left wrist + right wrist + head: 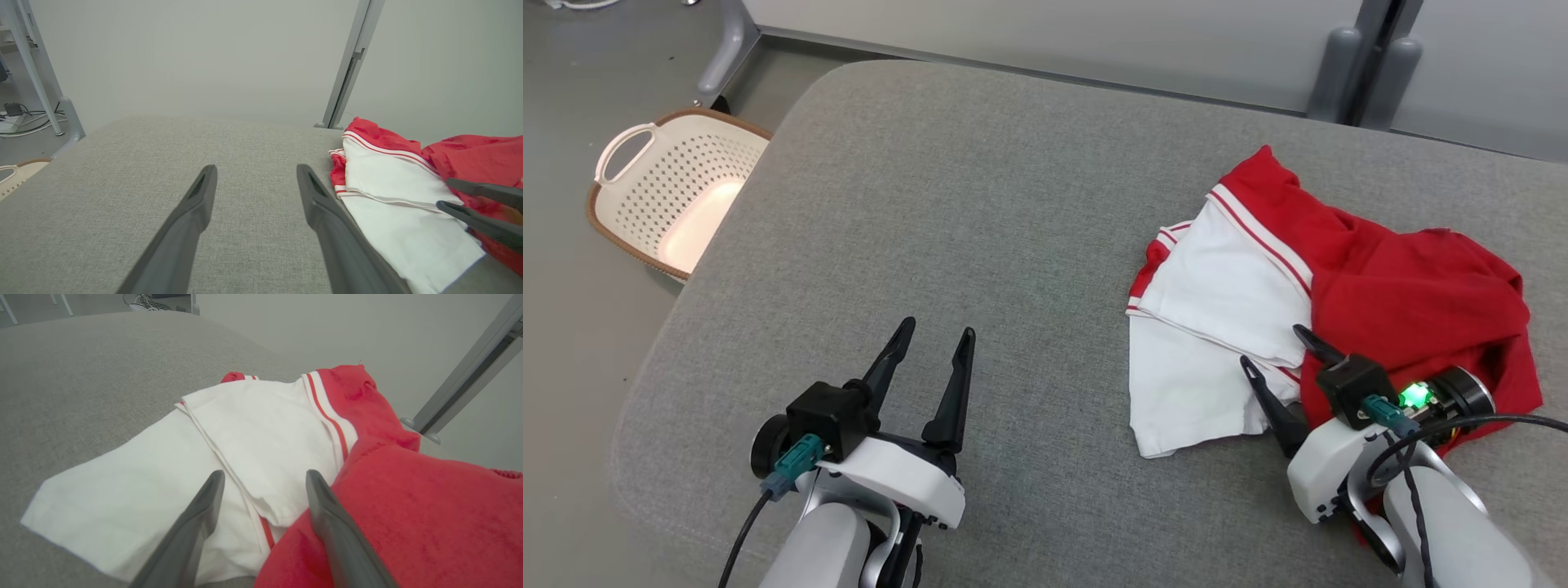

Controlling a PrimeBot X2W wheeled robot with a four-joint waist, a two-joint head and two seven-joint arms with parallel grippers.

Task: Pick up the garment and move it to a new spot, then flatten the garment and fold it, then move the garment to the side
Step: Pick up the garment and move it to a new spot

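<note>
A grey woven-fabric table (pixel 1013 204) with rounded corners stood before pale wall panels (pixel 1054 33). A perforated cream basket (pixel 670 196) sat on the floor at its left. The crumpled red-and-white garment (pixel 1380 286) lay on the table's right half. The left gripper (pixel 937 328) hovered over bare fabric, jaws spread, empty. The right gripper (pixel 1272 345) was poised at the garment's near edge, jaws spread, gripping nothing.

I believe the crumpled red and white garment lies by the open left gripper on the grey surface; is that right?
Not quite: the garment lies by the open right gripper, as the head view shows; the rest holds.
</note>
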